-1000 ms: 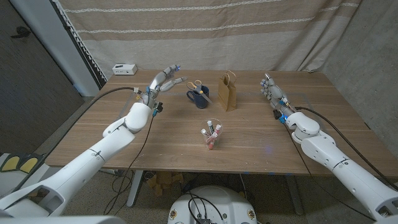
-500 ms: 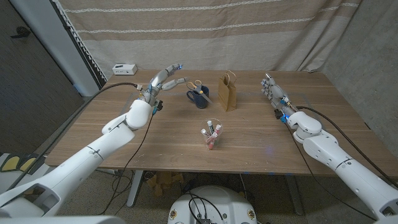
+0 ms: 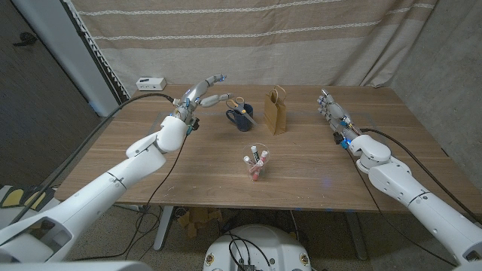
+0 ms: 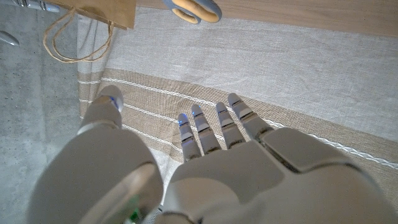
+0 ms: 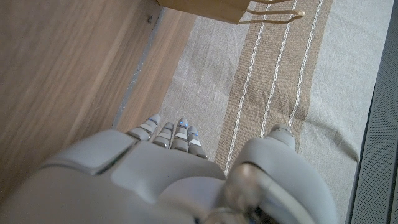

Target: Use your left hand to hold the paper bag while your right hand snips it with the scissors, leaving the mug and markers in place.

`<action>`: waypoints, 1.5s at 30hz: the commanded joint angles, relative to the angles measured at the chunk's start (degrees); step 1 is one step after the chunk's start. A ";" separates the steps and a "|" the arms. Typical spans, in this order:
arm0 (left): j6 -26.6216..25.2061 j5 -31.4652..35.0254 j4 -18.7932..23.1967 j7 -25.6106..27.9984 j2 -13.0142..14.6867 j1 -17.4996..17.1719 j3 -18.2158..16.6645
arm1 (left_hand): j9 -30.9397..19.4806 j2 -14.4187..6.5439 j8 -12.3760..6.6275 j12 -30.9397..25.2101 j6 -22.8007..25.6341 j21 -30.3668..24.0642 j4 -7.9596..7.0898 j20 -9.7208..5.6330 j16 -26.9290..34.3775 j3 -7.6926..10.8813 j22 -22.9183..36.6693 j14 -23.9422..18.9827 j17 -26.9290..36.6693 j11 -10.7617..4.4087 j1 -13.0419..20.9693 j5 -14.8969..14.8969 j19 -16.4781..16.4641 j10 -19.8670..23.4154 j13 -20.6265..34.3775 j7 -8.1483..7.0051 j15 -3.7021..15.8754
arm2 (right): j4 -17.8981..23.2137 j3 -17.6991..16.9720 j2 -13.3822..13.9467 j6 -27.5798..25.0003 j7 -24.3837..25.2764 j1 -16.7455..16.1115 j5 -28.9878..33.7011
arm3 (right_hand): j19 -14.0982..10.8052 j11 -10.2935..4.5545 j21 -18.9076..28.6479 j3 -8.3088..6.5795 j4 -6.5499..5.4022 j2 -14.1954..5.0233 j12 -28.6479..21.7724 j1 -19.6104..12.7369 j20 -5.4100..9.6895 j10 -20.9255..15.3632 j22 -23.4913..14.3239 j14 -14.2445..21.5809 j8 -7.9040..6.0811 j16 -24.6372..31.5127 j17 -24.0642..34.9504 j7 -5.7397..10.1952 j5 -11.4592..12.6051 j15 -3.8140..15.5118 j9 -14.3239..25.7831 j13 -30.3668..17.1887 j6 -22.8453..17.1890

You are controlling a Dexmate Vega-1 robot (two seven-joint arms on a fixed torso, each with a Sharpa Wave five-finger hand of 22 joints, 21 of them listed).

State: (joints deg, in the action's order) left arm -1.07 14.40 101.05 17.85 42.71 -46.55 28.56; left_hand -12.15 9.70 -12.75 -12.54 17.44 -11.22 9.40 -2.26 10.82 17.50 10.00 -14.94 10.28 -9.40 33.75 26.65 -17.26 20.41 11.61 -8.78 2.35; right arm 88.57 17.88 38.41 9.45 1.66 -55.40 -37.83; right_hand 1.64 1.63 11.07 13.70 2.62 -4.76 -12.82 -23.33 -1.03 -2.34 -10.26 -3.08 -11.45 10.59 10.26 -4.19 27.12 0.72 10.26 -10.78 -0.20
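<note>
Head view of the wooden bench [image 3: 301, 162] before any contact with the task's things. The paper bag [image 3: 275, 111] stands upright on its base toward the far middle, its cord handles raised, which leaves its side walls free to be steadied. Just beside it the dark mug [image 3: 240, 118] carries the scissors [image 3: 238, 103] blade-down with the yellow loops upward, an arrangement that seems meant to present the loops to a reaching hand. The clear cup of markers [image 3: 256, 164] stands apart, nearer the robot, outside the likely working zone. The left hand [image 3: 202, 95] hovers near the mug with its fingers spread and nothing in them; judged from its position, it is on approach toward the scissors in the mug. The right hand [image 3: 334, 114] is at the bag's other side, fingers extended together, also holding nothing. No brand, label or legible writing can be made out on any item.
</note>
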 commanded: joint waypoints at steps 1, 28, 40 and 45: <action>-3.92 4.76 1.94 -2.86 1.15 2.48 1.85 | -0.40 0.03 -0.55 -0.13 0.59 0.07 0.02 -6.17 -0.01 -0.36 0.22 0.15 0.24 0.28 0.97 0.41 0.18 0.69 0.16 0.79 9.11 | 0.04 -0.05 0.31 -0.18 1.20 0.06 1.22 | 0.29 0.09 0.24 0.07 0.38 -0.29 0.01 -0.57 0.17 0.08 -0.15 -0.56 0.06 -0.04 0.12 -0.17 0.38 0.27 0.33 -0.11 0.28; -10.01 18.00 6.80 -9.12 4.51 5.72 5.25 | -1.79 -0.05 -5.18 -2.37 11.89 -0.22 -0.31 -7.91 0.20 -2.19 0.08 -2.12 0.04 -1.26 3.86 1.98 -1.54 7.06 0.68 0.81 10.16 | -1.71 -0.99 0.53 0.71 0.37 1.04 0.89 | -0.32 0.74 0.49 -0.04 0.64 -0.63 -0.22 -1.14 0.22 -0.65 -0.15 0.06 -0.10 0.20 0.11 -0.42 0.36 -0.14 0.33 -0.08 -0.27; -11.75 22.82 7.92 -11.91 5.12 6.65 6.12 | -1.48 -0.03 -3.70 -2.30 9.29 -0.08 -0.47 -7.78 0.44 -2.99 0.10 -3.33 0.11 -1.97 4.08 2.28 -1.52 7.45 0.65 0.62 10.03 | -1.45 -1.19 0.58 0.50 0.51 0.88 0.61 | -0.50 1.42 0.51 0.06 0.71 -0.59 -0.31 -1.23 0.18 -1.09 -0.14 0.50 -0.17 0.28 0.10 -0.89 0.32 -0.57 0.33 -0.03 -0.74; -10.88 25.86 6.80 -10.24 4.79 7.20 7.03 | -1.09 -0.18 -4.47 -3.32 12.40 -0.12 -0.54 -8.56 0.87 -3.60 0.09 -5.88 0.19 -2.09 4.45 2.58 -1.88 10.62 0.61 0.00 10.25 | -1.29 -1.28 0.61 0.34 0.53 0.82 0.43 | -0.60 1.46 0.53 0.09 0.72 -0.59 -0.29 -1.24 0.16 -1.13 -0.13 0.75 -0.15 0.33 0.09 -1.07 0.31 -0.90 0.33 -0.01 -0.78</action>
State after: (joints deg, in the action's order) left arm -11.83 35.14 108.32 7.45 47.42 -40.35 34.29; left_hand -13.30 9.47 -16.73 -15.44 28.71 -11.24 8.85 -2.29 11.32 14.26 10.00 -19.87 10.28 -11.56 37.58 28.83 -18.55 29.98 12.13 -8.60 2.54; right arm 86.95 16.82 38.90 10.19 2.08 -54.45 -37.11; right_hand 1.21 2.99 11.07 13.53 3.20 -5.29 -12.82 -23.85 -1.03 -3.27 -10.25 -2.45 -11.45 10.59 10.26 -4.81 27.12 0.09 10.26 -10.66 -0.82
